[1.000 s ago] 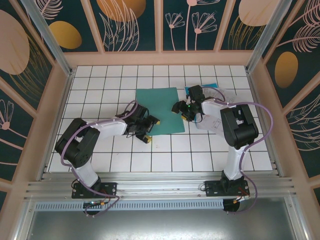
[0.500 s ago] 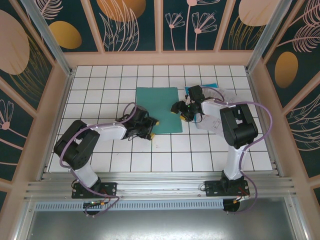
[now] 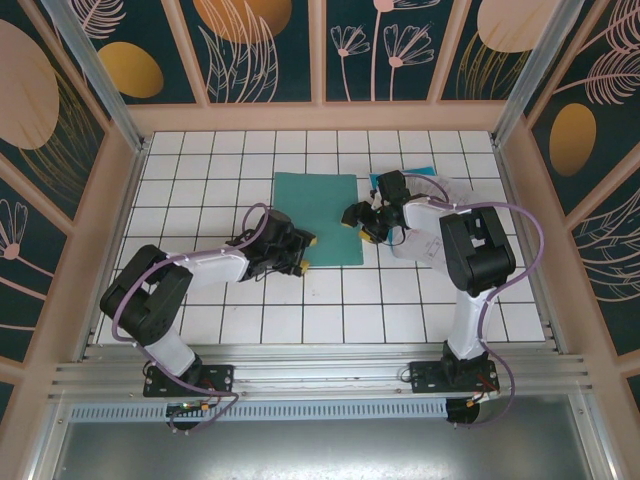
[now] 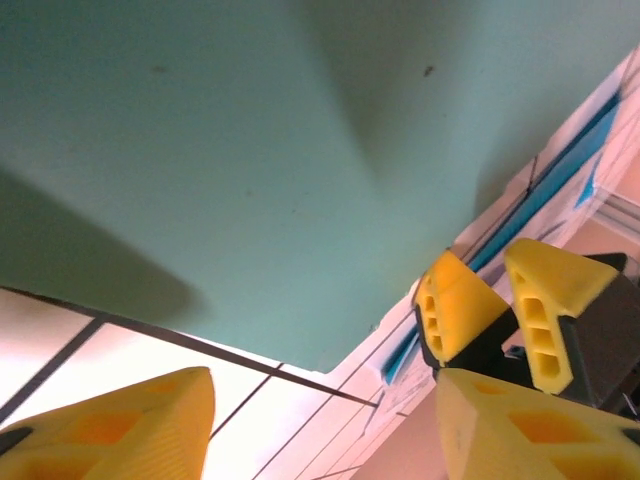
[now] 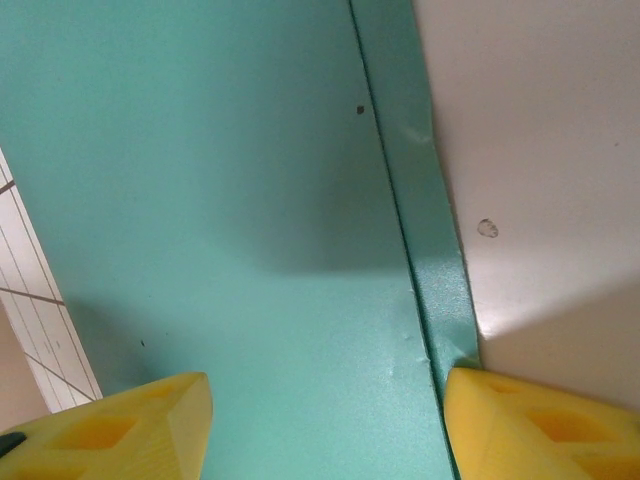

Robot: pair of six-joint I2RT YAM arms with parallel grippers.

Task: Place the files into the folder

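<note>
I'm seeing the folder (image 3: 318, 215) lying flat around the middle of the surface, slightly toward its far edge. The left gripper (image 3: 306, 254) is hovering at the folder's near-left corner, its jaws standing apart with the near-right corner ahead of them. The right gripper (image 3: 358, 218) is straddling the folder's right edge, jaws also apart. A cyan sheet (image 3: 428, 174) is peeking out under the right arm. Dark floral wall panels (image 3: 260, 50) are enclosing the white tiled table (image 3: 200, 180).

The top camera looks steeply down from behind the arm bases (image 3: 190, 378) across the whole counter (image 3: 200, 170), while both wrist cameras hover very near the folder (image 3: 318, 205), whose teal surface all three views share.
</note>
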